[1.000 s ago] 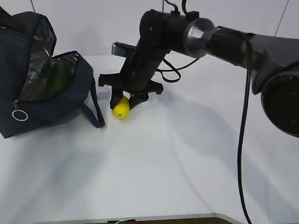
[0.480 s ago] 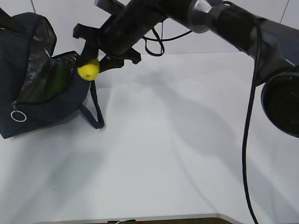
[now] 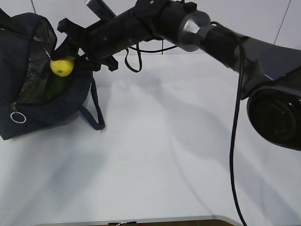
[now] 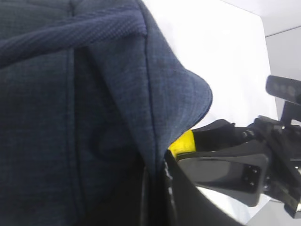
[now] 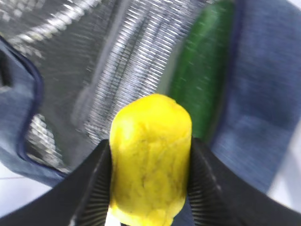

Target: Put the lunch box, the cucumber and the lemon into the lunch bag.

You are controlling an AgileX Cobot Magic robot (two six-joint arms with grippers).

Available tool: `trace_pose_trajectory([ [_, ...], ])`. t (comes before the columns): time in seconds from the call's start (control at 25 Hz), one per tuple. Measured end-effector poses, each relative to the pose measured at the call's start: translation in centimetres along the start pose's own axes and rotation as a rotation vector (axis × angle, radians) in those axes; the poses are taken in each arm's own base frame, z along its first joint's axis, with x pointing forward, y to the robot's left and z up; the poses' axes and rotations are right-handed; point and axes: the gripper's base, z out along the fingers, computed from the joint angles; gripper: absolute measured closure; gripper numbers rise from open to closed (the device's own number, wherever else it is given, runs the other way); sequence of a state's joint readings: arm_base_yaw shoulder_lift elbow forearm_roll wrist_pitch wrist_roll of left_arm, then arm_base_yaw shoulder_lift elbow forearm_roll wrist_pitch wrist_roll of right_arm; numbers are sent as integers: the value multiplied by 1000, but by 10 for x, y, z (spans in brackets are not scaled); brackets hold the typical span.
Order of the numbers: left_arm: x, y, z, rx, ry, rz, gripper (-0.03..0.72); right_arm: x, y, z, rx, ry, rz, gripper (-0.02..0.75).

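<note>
White tabletop (image 3: 178,155) fills most of the exterior view, bare apart from the lunch bag (image 3: 28,101) standing at its far left edge against a pale wall. Reaching across from the right side, the right arm stretches almost level over the tabletop, and its right pincer (image 3: 66,56) hangs over the bag's open mouth, clamped on the lemon (image 3: 62,66). From the right wrist view the lemon (image 5: 150,157) sits squarely between the two ribbed black fingers (image 5: 96,188), one pressing each side, its yellow skin bulging out past their tips. Directly below and beyond it lies the silvery lining (image 5: 117,61) of the bag's inside, with the cucumber (image 5: 202,70) resting inside against the navy wall on the right. In the exterior view the cucumber (image 3: 57,84) shows as a dark green streak just under the lemon, inside the bag. A metal ring pull (image 3: 18,116) hangs at the bag's front corner, and one looped handle (image 3: 94,110) trails down onto the tabletop. Navy fabric crowds the left wrist view, with a sliver of lemon (image 4: 182,143) peeking past the bag's edge (image 4: 155,94); whether the left pincer is apart or together cannot be told from it.
</note>
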State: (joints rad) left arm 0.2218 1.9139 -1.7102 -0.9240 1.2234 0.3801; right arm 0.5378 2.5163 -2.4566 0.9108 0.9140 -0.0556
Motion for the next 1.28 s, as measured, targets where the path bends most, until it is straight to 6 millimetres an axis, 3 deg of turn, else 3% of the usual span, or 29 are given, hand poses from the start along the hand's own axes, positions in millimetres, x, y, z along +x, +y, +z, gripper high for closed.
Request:
trace_pose_trajectory([
  [0.4, 0, 0, 0, 0, 0, 0, 705, 15, 5, 28, -51, -12, -20, 341],
  [0.72, 0, 0, 0, 0, 0, 0, 705, 13, 4, 28, -44, -29, -33, 218],
  [0.96, 0, 0, 0, -2, 1, 1, 705, 13, 4, 28, -44, -28, -37, 206],
  [1.28, 0, 0, 0, -2, 1, 1, 705, 10, -11, 14, -36, 56, -121, 206],
])
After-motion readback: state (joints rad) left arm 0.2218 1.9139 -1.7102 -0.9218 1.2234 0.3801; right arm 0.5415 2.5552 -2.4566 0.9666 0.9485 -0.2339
